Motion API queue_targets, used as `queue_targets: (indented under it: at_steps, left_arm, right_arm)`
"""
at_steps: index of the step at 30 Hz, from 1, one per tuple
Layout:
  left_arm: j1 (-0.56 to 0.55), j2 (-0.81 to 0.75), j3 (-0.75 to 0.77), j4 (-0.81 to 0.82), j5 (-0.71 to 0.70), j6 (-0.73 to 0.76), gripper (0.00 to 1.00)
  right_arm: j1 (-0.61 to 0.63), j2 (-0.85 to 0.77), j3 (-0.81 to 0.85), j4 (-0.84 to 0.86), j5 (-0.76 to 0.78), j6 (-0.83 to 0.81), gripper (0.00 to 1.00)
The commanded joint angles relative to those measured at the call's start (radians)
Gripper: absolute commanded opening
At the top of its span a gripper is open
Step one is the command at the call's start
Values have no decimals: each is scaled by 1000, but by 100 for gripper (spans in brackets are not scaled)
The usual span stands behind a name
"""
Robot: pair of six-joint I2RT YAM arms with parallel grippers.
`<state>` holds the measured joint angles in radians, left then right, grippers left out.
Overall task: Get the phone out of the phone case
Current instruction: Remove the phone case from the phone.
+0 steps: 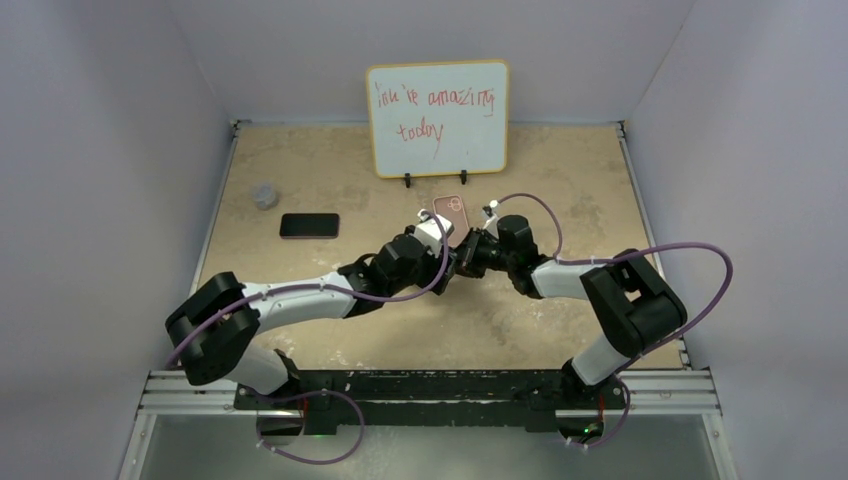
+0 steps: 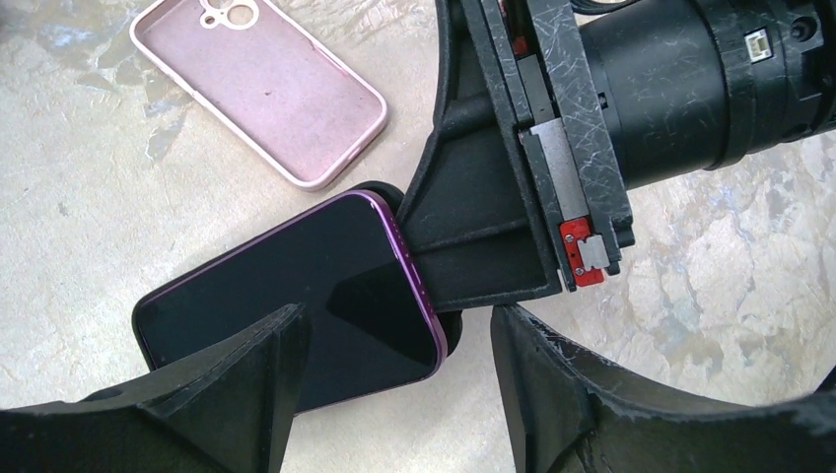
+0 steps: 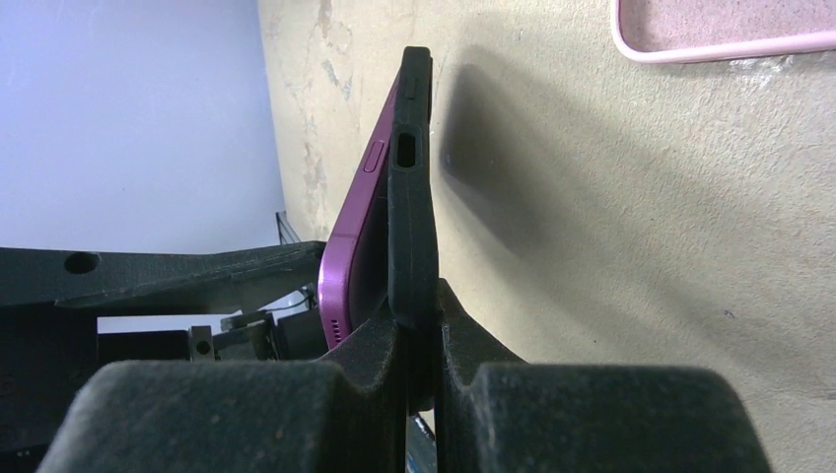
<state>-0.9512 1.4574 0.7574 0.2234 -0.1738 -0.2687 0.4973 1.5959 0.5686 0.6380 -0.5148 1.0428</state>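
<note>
In the left wrist view the purple phone [image 2: 296, 296] shows its dark screen, tilted above the table. Its black phone case [image 3: 412, 197] stands on edge, and my right gripper [image 3: 419, 325] is shut on the case's lower end. In the right wrist view the phone [image 3: 355, 236] has peeled away from the case at the bottom, while its top end stays seated. My left gripper [image 2: 399, 384] is open and straddles the phone's free corner; one finger [image 2: 227, 394] overlaps the screen and the other stands apart from it. Both grippers meet at mid-table [image 1: 455, 258].
An empty pink case [image 2: 261, 89] lies flat just beyond the grippers. A second dark phone [image 1: 309, 225] and a small grey object [image 1: 264, 194] lie at the left. A whiteboard [image 1: 437, 118] stands at the back, with walls on three sides.
</note>
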Motion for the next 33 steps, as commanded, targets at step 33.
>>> queue_targets:
  at_steps: [33]
  left_arm:
    - [8,-68,48,-78,-154,65,61]
  right_arm:
    - [6,-34,19,87,-14,23,0]
